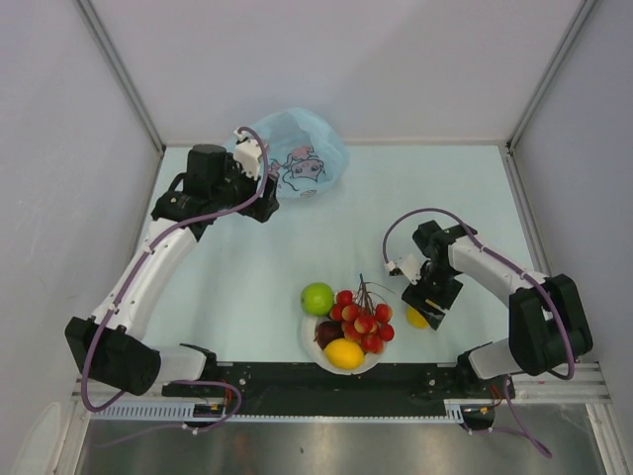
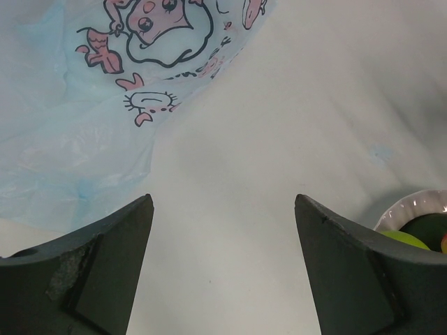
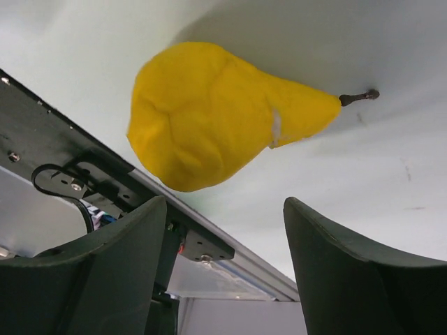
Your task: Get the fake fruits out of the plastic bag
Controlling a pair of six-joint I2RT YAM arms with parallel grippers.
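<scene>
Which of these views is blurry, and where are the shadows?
None looks blurry. Top view: even light, no glare. Left wrist view: bag print crisp. Right wrist view: yellow pear sharp, soft grey shadow above it.

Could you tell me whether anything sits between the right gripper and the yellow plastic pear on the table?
Nothing visible does. The right gripper is open, and the yellow plastic pear lies unobstructed beyond its fingers on the pale table.
</scene>
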